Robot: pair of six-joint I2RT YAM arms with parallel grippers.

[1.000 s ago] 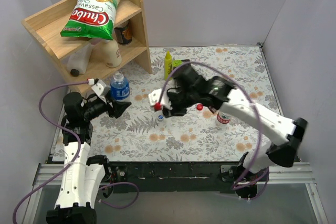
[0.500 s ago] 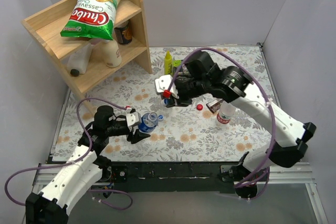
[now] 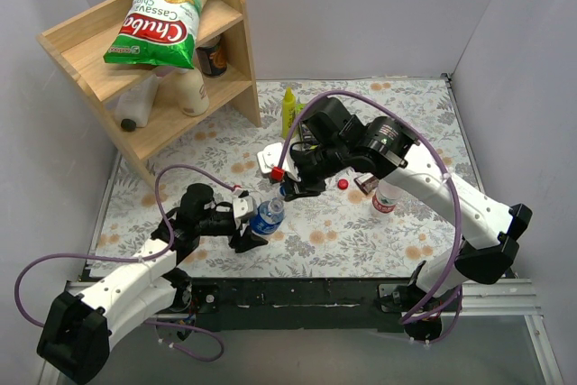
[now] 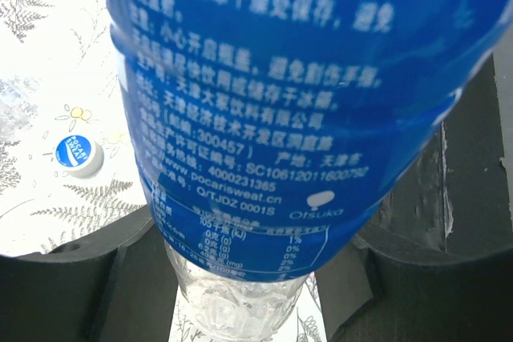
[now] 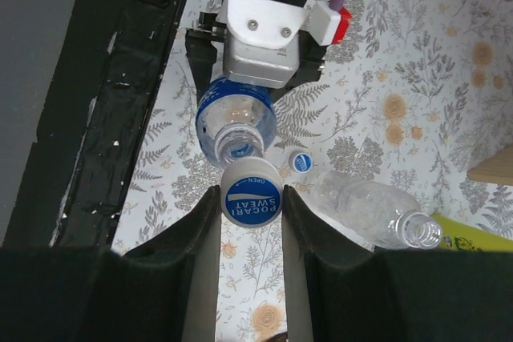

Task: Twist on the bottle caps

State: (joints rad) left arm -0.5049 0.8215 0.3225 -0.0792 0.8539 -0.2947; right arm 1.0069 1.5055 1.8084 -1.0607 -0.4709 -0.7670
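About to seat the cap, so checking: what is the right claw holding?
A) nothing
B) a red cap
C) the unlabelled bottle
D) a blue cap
D: the right claw is shut on a blue cap, right by the open mouth of the blue-labelled bottle.

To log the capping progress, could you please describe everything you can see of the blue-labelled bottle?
The blue-labelled bottle is small, of clear plastic, with a blue wrap printed in white and a clear base. It looks empty. Its mouth is open, uncapped. The left gripper clamps its body and holds it tilted, mouth toward the right gripper, which holds a blue cap right by that mouth.
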